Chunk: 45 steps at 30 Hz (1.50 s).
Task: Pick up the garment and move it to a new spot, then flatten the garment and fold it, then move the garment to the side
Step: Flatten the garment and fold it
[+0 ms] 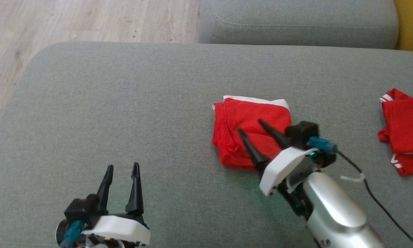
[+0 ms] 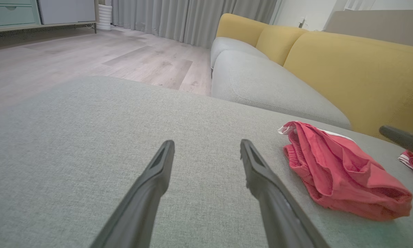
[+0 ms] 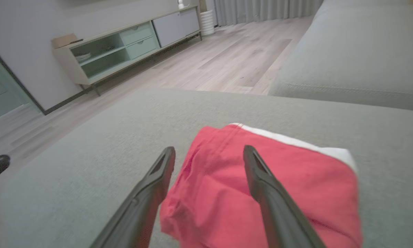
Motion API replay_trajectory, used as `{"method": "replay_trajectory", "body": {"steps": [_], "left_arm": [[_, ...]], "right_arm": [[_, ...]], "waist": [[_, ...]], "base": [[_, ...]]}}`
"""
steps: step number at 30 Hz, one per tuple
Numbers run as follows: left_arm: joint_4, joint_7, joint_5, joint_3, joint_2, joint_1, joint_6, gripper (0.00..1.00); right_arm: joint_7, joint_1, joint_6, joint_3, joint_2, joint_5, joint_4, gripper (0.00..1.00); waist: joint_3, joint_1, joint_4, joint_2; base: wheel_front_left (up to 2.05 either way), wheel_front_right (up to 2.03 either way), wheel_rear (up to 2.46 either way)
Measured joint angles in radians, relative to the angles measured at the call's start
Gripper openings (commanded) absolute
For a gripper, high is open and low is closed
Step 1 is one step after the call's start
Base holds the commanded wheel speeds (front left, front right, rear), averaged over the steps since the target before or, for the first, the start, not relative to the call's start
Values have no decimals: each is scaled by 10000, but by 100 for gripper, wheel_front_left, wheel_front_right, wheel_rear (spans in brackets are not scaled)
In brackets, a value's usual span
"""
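Head camera looks steeply down on the sofa [image 1: 123, 103]. Both wrist cameras ride low and close over it, facing the floor [image 2: 89, 51] beyond. All three catch the garment [image 1: 251, 127].

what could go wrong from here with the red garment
1. The right gripper is open with its fingers well above the folded garment; coming down, they may snag the top layer and spoil the fold.
2. The fold looks loose and puffy; gripped by one edge for the move aside, it could fall open.
3. A second garment lies to the right; moving this one that way could mix them.
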Motion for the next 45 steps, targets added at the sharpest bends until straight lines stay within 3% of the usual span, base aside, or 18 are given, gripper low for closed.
{"method": "replay_trajectory", "body": {"steps": [9,10,11,12,14,15,23,39,40,42,43,44,45], "left_arm": [[-36,0,0,-96,-12,-7,2,100],[-36,0,0,-104,-13,-8,2,100],[-36,0,0,-111,-13,-9,0,100],[-36,0,0,-119,-13,-12,0,100],[-35,0,0,-150,-19,-24,-2,100],[-33,0,0,-161,-29,-27,-2,100],[-2,0,0,-201,-88,-78,-17,100],[81,0,2,-194,-123,-245,-58,100],[86,0,2,-194,-123,-245,-58,100],[102,0,2,-194,-123,-245,-56,100],[111,0,2,-194,-125,-244,-56,100],[119,0,6,-196,-125,-244,-56,100],[130,0,67,-196,-123,-244,-56,100]], "right_arm": [[-71,173,0,-1563,-395,-1214,-337,100],[-71,169,0,-1590,-424,-1381,-337,94],[-71,165,0,-1588,-466,-1570,-318,57],[-69,151,0,-1569,-504,-1707,-240,38],[-52,137,0,-1480,-545,-1816,40,9],[-12,125,0,-1356,-548,-1845,211,0],[-228,-422,0,-150,-128,-1567,1636,0],[-637,-1167,0,2337,71,-190,2920,0],[-780,-1212,0,2378,71,-155,2928,5],[-1057,-1308,0,2399,71,-130,2938,53],[-1197,-1340,0,2389,71,-130,2938,89],[-1342,-1353,0,2364,71,-130,2934,100],[-1488,-1352,0,2299,73,-130,2928,100]], "waist": [[153,0,16,0],[177,0,32,0],[203,0,51,0],[229,0,71,0],[282,0,118,0],[306,0,143,0],[511,1,388,0],[586,1,407,0],[572,1,374,0],[531,1,306,0],[500,1,273,0],[465,1,241,0],[425,1,207,0]], "base": [[0,0,0],[0,0,0],[0,0,0],[0,0,0],[0,0,0],[0,0,0],[0,0,0],[0,0,0],[0,0,0],[0,0,0],[0,0,0],[0,0,0],[0,0,0]]}}
